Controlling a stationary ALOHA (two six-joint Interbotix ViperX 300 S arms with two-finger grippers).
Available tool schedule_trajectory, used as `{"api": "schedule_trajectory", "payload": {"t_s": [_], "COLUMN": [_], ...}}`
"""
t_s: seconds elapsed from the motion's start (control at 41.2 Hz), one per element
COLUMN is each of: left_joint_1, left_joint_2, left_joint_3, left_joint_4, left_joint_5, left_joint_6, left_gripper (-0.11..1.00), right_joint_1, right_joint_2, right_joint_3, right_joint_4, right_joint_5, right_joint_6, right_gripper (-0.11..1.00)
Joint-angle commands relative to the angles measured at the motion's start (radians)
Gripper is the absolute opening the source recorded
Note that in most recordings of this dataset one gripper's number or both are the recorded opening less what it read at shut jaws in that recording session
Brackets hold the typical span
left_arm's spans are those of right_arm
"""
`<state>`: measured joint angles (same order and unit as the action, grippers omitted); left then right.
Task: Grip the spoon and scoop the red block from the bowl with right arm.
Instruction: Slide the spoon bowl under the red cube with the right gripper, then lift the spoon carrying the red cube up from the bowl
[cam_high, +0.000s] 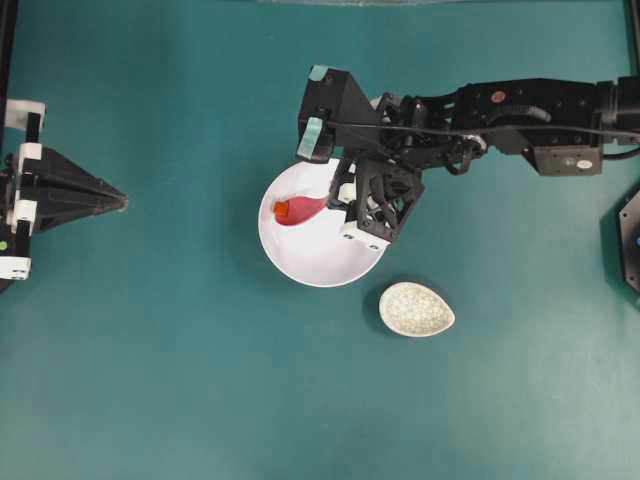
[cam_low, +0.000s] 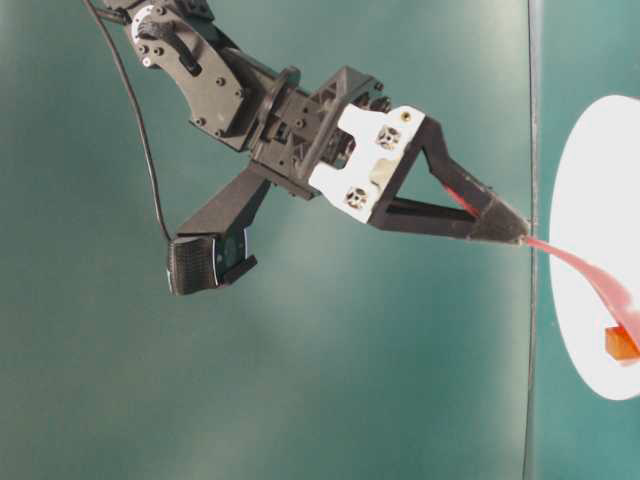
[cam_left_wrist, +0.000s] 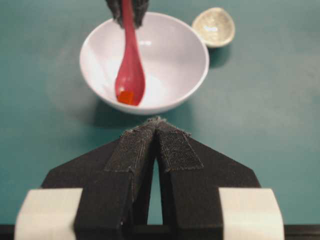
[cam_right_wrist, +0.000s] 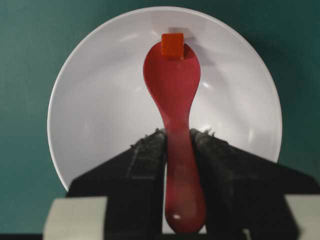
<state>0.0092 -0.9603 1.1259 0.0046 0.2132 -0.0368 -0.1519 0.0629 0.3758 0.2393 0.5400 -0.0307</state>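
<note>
Two black right gripper (cam_right_wrist: 179, 142) fingers (cam_right_wrist: 145, 165) pinch the glossy pink spoon (cam_right_wrist: 175, 100), tiny orange-red block (cam_right_wrist: 172, 45) at its tip beyond them, over the round white bowl (cam_right_wrist: 90, 100); left gripper (cam_left_wrist: 156, 122) fingers pressed together.

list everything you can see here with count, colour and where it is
bowl: one, plain white, middle of the table, under the right gripper
spoon: one, glossy pink-red, handle clamped in the right gripper, its scoop end down inside the bowl
red block: one, orange-red cube, in the bowl at the tip of the spoon's scoop
small dish: one, speckled grey-cream, egg-shaped, on the table beside the bowl, apart from it
table: one, teal surface under everything
right gripper: one, black with white end blocks and teal tape patches, over the bowl, closed on the spoon handle
left gripper: one, black with white end blocks, at the left edge of the overhead view, pointing toward the bowl, pads together, holding nothing
</note>
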Motion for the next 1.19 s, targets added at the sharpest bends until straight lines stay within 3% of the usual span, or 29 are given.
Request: {"api": "schedule_trajectory", "payload": {"t_s": [0.0, 0.388, 0.824, 1.164], "left_joint_1": [0.003, 0.003, 0.003, 0.003], "left_joint_2": [0.003, 0.003, 0.003, 0.000], "left_joint_3": [-0.017, -0.017, -0.018, -0.020], "left_joint_4": [0.003, 0.003, 0.003, 0.003], "left_joint_5": [-0.006, -0.011, -0.011, -0.012], "left_joint_6": [-0.002, -0.003, -0.005, -0.011], "left_gripper": [0.00, 0.00, 0.00, 0.00], "right_joint_1": [0.002, 0.020, 0.057, 0.077], "right_joint_2": [-0.021, -0.083, -0.147, -0.224], "right_joint_3": [-0.012, 0.058, 0.160, 0.282], "right_joint_4": [0.002, 0.003, 0.003, 0.009], "right_joint_5": [-0.009, -0.055, -0.245, -0.489], "right_joint_6": [0.002, 0.002, 0.002, 0.002], "right_gripper": [0.24, 0.24, 0.24, 0.24]}}
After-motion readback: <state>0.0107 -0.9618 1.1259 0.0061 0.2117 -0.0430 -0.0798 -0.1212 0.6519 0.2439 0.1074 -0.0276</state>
